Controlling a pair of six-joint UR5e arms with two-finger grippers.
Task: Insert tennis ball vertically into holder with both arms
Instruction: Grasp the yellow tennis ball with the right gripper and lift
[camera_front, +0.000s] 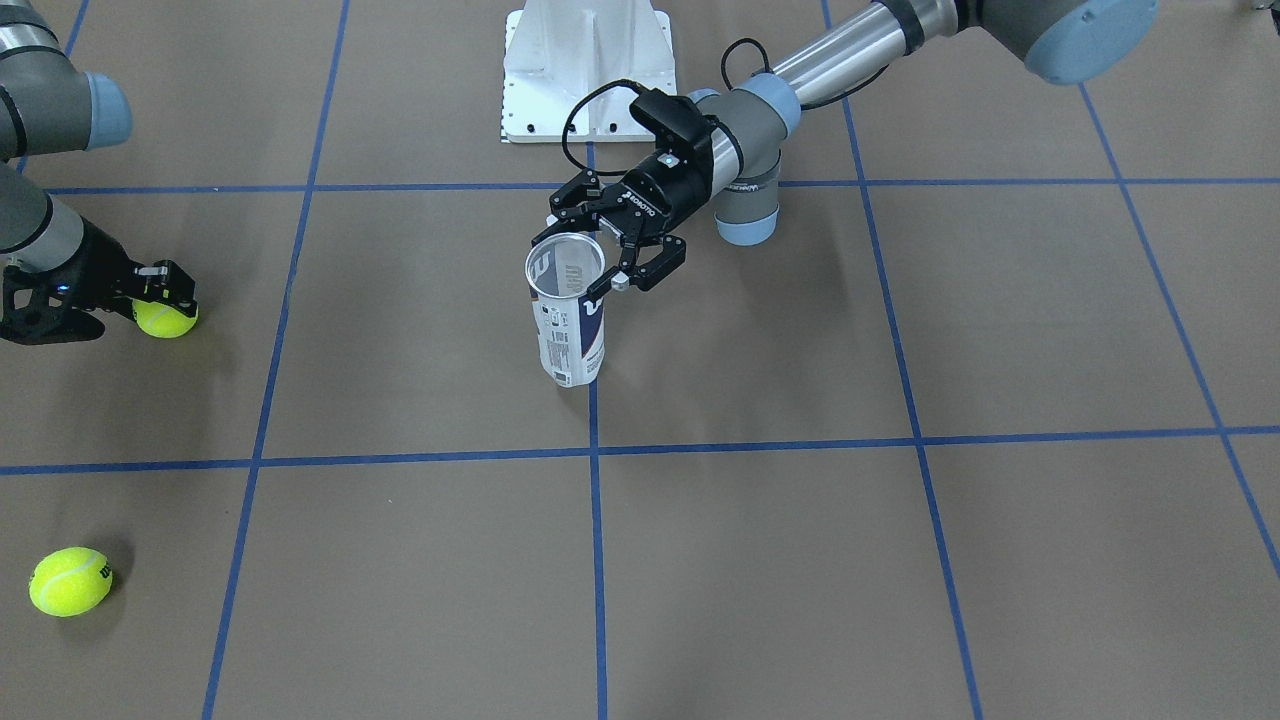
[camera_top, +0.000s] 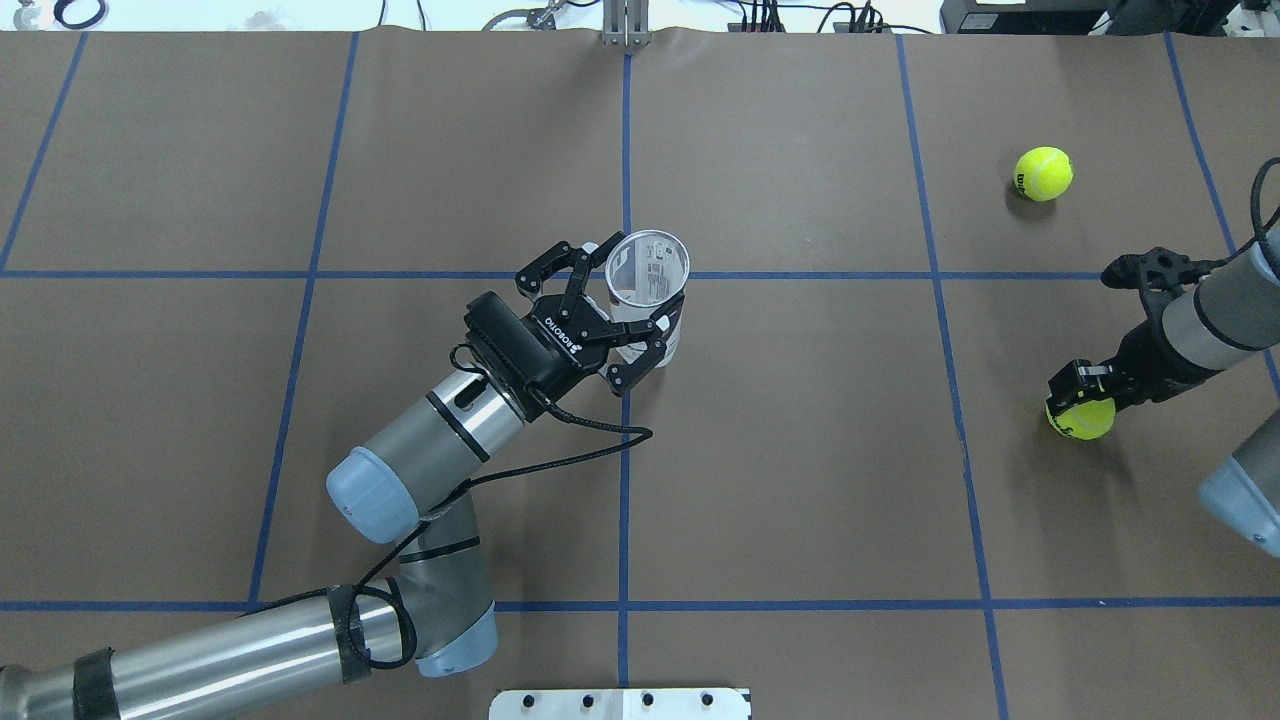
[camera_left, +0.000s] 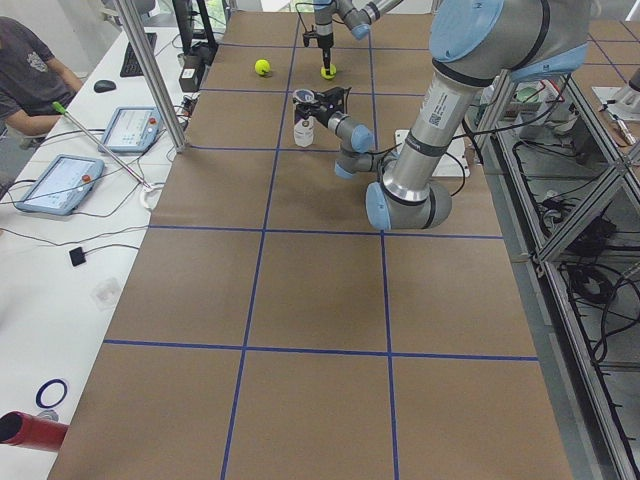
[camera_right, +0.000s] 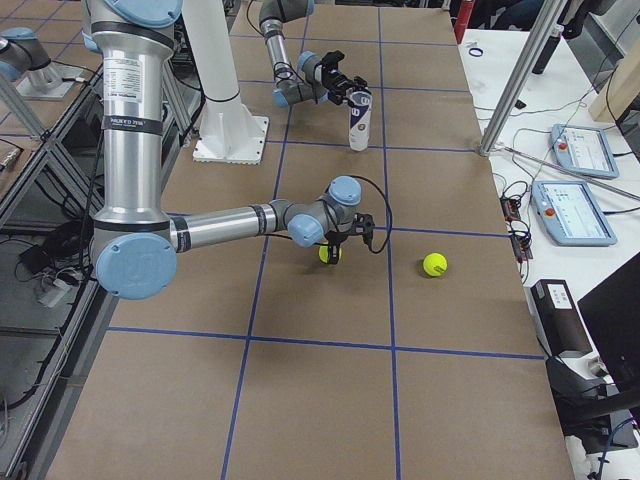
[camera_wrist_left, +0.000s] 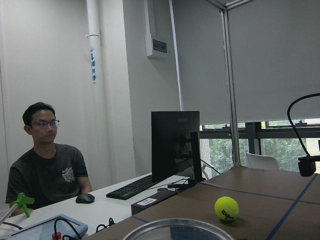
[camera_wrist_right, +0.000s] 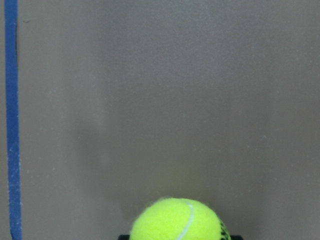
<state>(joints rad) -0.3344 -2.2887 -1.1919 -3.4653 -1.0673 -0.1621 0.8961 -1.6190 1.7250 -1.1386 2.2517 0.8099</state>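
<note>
The holder (camera_front: 572, 335) is held upright near the middle of the surface (camera_front: 900, 560), its foot a little above it. Its long axis is vertical and its silver-rimmed mouth opens straight up. We see nothing inside it.

The left pincer (camera_top: 630, 290) reaches the holder's upper part from the robot's side. Its jaws are spread wide, one on each side of the clear wall just under the rim. As far as we can judge, they are closed onto the wall and holding it up.

The tennis ball (camera_front: 168, 320) is well apart from the holder, off to the robot's right. The right pincer (camera_top: 1080, 400) comes down on it from above with its jaws drawn in against the ball's sides. The right wrist view shows the ball seated between them. We cannot tell whether the ball is clear of the surface or resting on it.

A second ball (camera_top: 1043, 173) lies loose on that same side of the holder, further from the robot and touched by nothing.

We think the coming move turns on one relation. The gripped ball sits low and far to the side of an opening that faces upward. In our judgement the right arm, the nearer one to the ball, must carry it across to a point directly above the mouth. It can then lower the ball along the holder's vertical axis. The holder looks only slightly wider than the ball, so we expect the centring to need care
</note>
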